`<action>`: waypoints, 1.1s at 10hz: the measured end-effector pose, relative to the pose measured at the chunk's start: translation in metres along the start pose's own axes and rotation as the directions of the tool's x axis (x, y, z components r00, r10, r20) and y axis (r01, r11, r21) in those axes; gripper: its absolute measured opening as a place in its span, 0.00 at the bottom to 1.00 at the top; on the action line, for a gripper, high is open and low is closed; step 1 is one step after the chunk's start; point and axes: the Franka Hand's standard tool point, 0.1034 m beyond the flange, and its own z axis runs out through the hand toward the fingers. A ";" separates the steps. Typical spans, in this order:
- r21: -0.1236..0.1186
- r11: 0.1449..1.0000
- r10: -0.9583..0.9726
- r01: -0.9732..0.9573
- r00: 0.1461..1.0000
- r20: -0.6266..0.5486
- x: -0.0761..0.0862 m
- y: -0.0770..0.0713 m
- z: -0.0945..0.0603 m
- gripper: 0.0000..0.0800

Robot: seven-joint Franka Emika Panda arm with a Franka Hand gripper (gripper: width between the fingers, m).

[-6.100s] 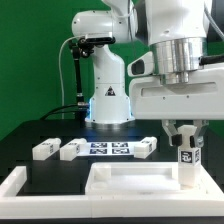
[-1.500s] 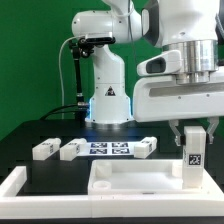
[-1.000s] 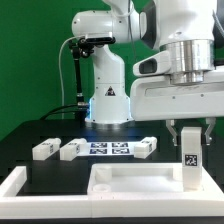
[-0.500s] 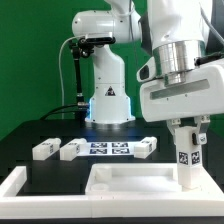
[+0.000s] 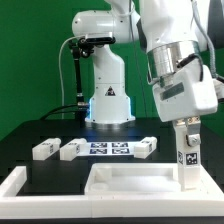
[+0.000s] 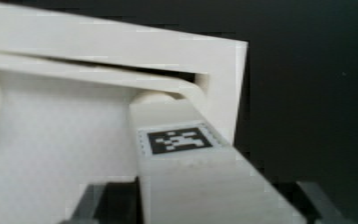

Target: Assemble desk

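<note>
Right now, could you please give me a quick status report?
End effector straddles leg, grip unclear. Leg upright at slab corner. Loose legs lie well behind, apart.

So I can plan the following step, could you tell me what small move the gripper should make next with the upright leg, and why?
Probably a small turn of the leg with light downward pressure. The gripper brackets its upper part, it stands at the slab's corner on the exterior view's right, and its lower end meets that corner.
</note>
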 end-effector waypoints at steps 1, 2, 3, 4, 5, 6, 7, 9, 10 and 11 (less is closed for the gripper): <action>-0.003 1.000 -0.004 0.004 1.000 0.001 0.000 0.000 0.000 0.40; -0.003 1.000 -0.020 0.020 1.000 0.002 0.000 0.000 0.000 0.40; -0.004 0.999 -0.048 0.048 0.999 0.001 0.000 0.000 0.000 0.40; -0.011 0.997 -0.082 0.082 0.997 0.003 0.000 0.001 0.000 0.62; -0.064 0.934 -0.348 0.351 0.936 0.049 0.001 0.003 -0.004 0.62; -0.041 0.863 -0.501 0.504 0.863 0.063 0.004 0.000 -0.006 0.77; -0.020 0.820 -0.571 0.572 0.820 0.044 0.006 0.009 -0.001 0.80; -0.024 0.754 -0.655 0.656 0.754 0.050 0.006 0.010 0.000 0.81; -0.022 0.697 -0.715 0.716 0.697 0.050 0.007 0.011 0.000 0.81; -0.038 0.593 -0.801 0.804 0.594 0.069 0.005 0.011 0.000 0.81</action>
